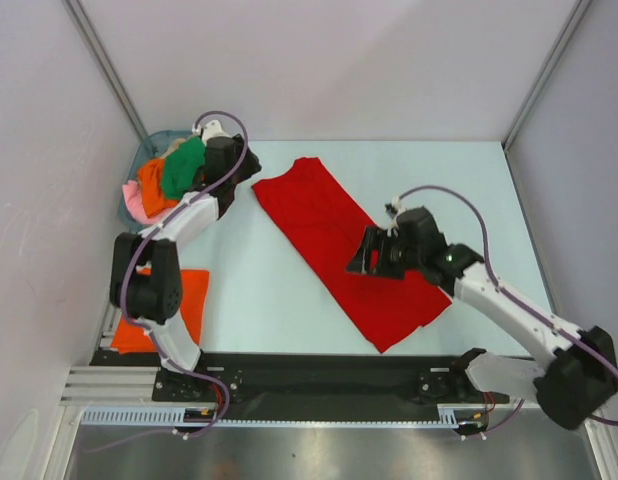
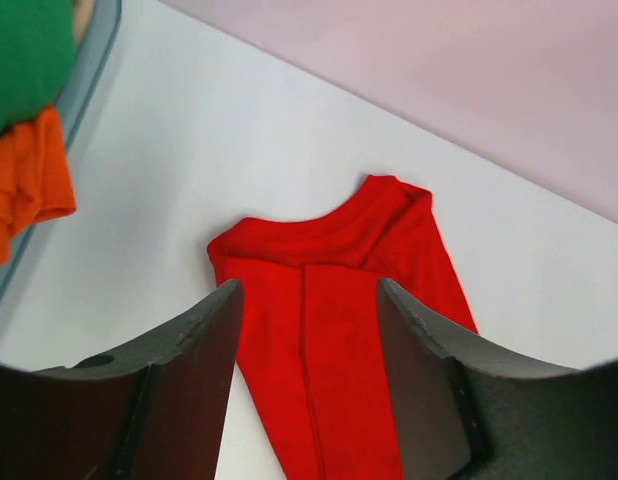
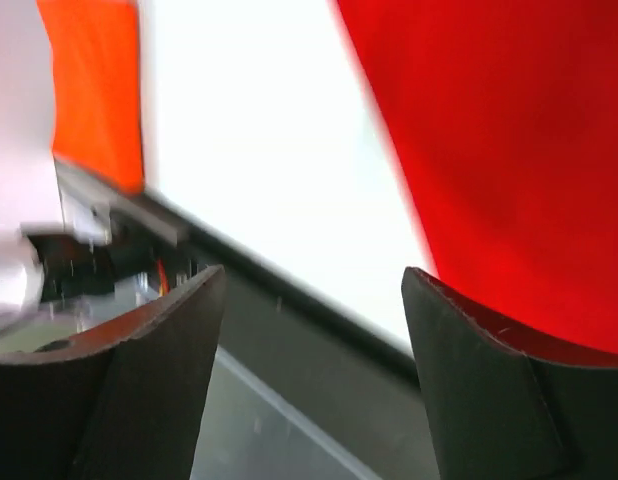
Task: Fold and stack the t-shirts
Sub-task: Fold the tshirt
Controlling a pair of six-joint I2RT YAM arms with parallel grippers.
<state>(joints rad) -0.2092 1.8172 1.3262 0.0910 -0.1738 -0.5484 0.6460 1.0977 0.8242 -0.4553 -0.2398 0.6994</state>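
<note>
The long bright red cloth t-shirt (image 1: 319, 215) lies as a folded strip diagonally across mid-worktop. The left gripper (image 2: 307, 296) hangs spread and empty over its far end, and the right gripper (image 3: 309, 280), likewise spread, over its middle. Catch only the top layer and that fold peels open.

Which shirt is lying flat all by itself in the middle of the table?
The bright red cloth t-shirt. It lies spread out alone, while the heap of green, orange and pink shirts sits bunched in the blue-grey plastic basket.

White-cased arms (image 1: 184, 222) jointed in black, purple cables (image 1: 441, 188) looped behind left pincer (image 2: 309, 290) and right pincer (image 3: 311, 272), fingers (image 2: 189, 385) matte black.
</note>
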